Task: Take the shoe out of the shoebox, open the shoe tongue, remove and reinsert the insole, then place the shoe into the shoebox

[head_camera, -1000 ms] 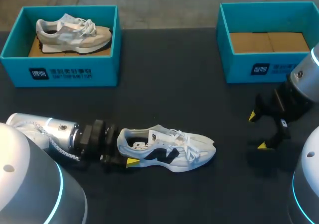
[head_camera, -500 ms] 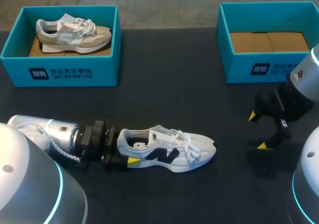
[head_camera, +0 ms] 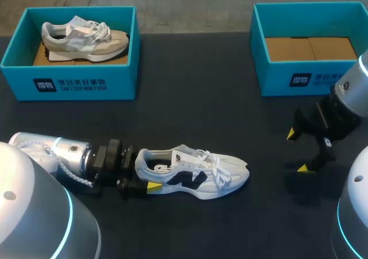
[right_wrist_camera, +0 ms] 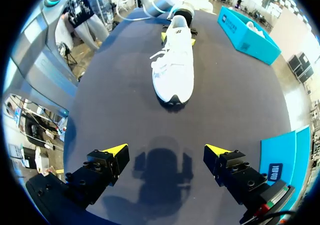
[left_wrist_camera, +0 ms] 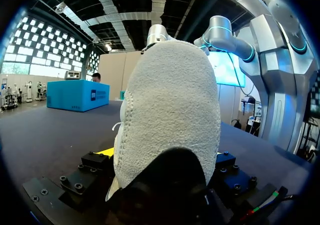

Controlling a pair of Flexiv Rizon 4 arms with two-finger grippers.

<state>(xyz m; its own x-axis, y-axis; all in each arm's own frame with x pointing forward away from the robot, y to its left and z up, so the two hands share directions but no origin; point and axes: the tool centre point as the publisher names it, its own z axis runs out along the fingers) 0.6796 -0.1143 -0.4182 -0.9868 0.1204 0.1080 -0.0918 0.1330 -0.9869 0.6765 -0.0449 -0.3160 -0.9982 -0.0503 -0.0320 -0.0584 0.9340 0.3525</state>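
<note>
White shoe lies on its sole on the table, near edge, left of centre, toe pointing right. Left gripper clamps the heel from both sides; the left wrist view shows the heel filling the gap. Right gripper is spread wide with nothing in it, over bare table well right of the toe. Right shoebox shows only its cardboard floor. Left shoebox holds a grey shoe.

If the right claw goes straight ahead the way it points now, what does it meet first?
Most likely the bare table, as the right claw points steeply down, well to the right of the white shoe's toe.
</note>
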